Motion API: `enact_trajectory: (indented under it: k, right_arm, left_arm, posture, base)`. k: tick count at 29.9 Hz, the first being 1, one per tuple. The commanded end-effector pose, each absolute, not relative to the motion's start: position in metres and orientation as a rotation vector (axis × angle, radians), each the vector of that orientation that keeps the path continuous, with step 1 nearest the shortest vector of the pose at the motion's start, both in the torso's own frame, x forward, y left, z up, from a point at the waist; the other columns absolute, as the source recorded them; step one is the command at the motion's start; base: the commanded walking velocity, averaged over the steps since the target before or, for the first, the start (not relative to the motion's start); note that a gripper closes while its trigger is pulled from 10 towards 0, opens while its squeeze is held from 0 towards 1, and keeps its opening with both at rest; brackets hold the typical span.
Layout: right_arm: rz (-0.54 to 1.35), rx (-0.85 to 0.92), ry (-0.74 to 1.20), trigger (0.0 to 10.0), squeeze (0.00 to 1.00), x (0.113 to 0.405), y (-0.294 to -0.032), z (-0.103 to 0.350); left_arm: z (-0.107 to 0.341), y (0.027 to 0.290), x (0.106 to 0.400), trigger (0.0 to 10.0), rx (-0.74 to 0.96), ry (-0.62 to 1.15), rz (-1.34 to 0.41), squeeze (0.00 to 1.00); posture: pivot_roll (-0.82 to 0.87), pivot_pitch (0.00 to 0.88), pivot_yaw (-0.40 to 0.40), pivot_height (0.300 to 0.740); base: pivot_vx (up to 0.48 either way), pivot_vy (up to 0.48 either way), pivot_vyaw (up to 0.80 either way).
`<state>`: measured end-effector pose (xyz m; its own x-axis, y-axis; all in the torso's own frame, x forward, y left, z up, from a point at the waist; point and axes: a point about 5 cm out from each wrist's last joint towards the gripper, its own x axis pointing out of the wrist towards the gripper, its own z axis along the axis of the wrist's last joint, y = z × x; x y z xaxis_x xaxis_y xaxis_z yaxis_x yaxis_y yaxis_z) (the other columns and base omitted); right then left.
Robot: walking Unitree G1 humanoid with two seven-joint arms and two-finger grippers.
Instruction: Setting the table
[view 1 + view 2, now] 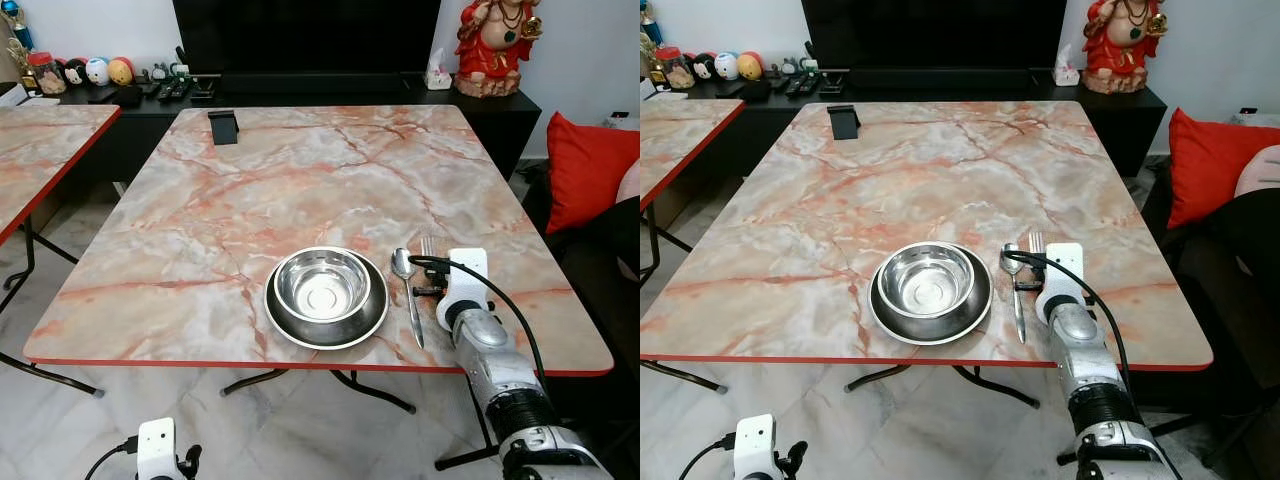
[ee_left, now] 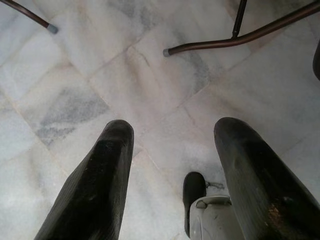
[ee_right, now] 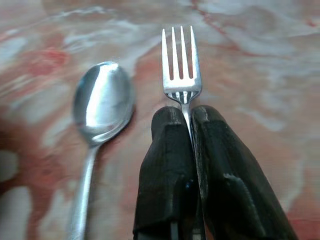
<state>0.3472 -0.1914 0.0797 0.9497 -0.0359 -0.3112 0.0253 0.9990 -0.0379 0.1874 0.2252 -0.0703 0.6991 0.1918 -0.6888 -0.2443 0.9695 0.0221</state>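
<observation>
Your right gripper (image 3: 186, 116) is clamped on the fork (image 3: 181, 65), just beside the spoon (image 3: 102, 100); next, lower it flat and release.

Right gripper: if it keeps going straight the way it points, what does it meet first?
Nothing close: the right gripper, shut on the fork, faces bare table beyond the tines. The way looks free, though depth is uncertain.

We see a marble-patterned table (image 1: 200, 240) with a red edge standing on pale marble floor tiles (image 2: 150, 85). Beyond it, a low black cabinet (image 1: 330, 95) runs along a white wall (image 1: 90, 25); a red cushion (image 1: 585, 170) lies alongside.
</observation>
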Motion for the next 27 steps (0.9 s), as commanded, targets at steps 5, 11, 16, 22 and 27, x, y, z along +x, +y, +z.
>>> enact_trajectory:
  k: [5,11,16,22,27]
  right_arm:
    - [-0.066,-0.038,0.297,10.0,0.0,0.351,-0.196,0.083]
    - [-0.061,-0.035,0.3,10.0,0.0,0.351,-0.195,0.08]
    - [-0.052,-0.037,0.295,10.0,0.0,0.35,-0.192,0.078]
    - [-0.049,-0.028,0.295,10.0,0.0,0.349,-0.191,0.076]
    - [-0.048,-0.027,0.303,10.0,0.0,0.349,-0.19,0.073]
  left_arm:
    - [-0.07,0.226,0.186,10.0,-0.064,0.752,0.246,0.0]
    - [-0.07,0.227,0.186,10.0,-0.061,0.746,0.247,0.0]
    - [-0.07,0.226,0.187,10.0,-0.057,0.742,0.246,0.0]
    - [-0.069,0.224,0.188,10.0,-0.057,0.738,0.24,0.0]
    - [-0.069,0.223,0.189,10.0,-0.055,0.736,0.237,0.0]
  posture:
    - [-0.13,0.0,0.028,0.719]
    - [-0.13,0.0,0.029,0.719]
    - [-0.13,0.0,0.031,0.719]
    - [-0.13,0.0,0.032,0.719]
    - [-0.13,0.0,0.031,0.719]
  base:
    - [0.0,0.0,0.0]
    - [0.0,0.0,0.0]
    - [0.0,0.0,0.0]
    - [0.0,0.0,0.0]
    - [0.0,0.0,0.0]
